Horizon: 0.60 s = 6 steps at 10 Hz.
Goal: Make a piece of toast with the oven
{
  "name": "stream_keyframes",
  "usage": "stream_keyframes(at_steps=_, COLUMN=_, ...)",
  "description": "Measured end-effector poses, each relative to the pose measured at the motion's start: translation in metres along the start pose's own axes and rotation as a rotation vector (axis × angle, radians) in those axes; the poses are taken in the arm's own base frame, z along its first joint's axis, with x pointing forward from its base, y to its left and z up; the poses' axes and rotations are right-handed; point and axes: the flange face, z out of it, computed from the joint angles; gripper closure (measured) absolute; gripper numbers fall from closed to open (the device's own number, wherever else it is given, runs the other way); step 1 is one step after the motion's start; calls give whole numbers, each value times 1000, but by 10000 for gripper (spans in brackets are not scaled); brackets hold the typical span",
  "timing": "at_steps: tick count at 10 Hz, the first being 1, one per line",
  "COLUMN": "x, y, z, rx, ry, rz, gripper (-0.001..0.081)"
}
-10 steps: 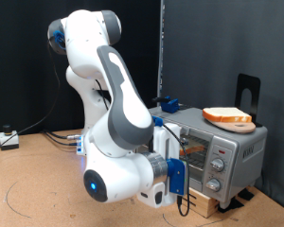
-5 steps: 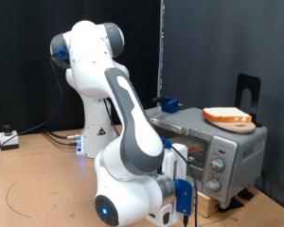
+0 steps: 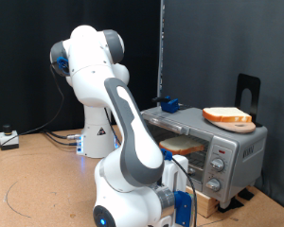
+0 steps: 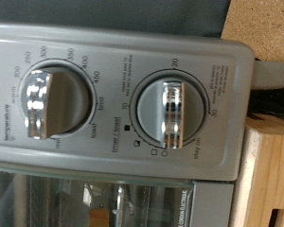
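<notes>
The silver-grey oven (image 3: pixel 218 147) stands at the exterior view's right on a wooden block. Its glass door looks shut. The piece of toast (image 3: pixel 185 144) shows through the glass, lying inside on the rack. The gripper hand (image 3: pixel 178 204), with blue parts, hangs low in front of the oven's lower left corner; its fingers are hidden. The wrist view shows the oven's panel (image 4: pixel 114 52) close up with two round knobs, one (image 4: pixel 47 99) and another (image 4: pixel 170 112), and the door glass (image 4: pixel 85 203). No fingers show there.
A like bread slice on a tan wooden disc (image 3: pixel 227 117) sits on top of the oven. A black stand (image 3: pixel 248 90) rises behind it. A small blue object (image 3: pixel 168 102) lies on top of the oven. Cables and a box (image 3: pixel 9 140) lie on the table at the left.
The arm has swung down and towards the exterior view's bottom. The hand has dropped from in front of the oven door, so the toast inside now shows.
</notes>
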Motion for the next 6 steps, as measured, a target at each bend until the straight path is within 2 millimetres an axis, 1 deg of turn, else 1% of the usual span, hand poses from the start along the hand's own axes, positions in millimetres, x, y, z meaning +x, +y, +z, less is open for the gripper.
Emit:
stream_keyframes(at_steps=2, x=4, y=1, z=10, rx=-23, ry=-14, rz=-3, gripper=-3)
stream_keyframes(at_steps=6, x=15, y=-2, z=42, rx=-52, ry=-42, rz=-6, gripper=-3)
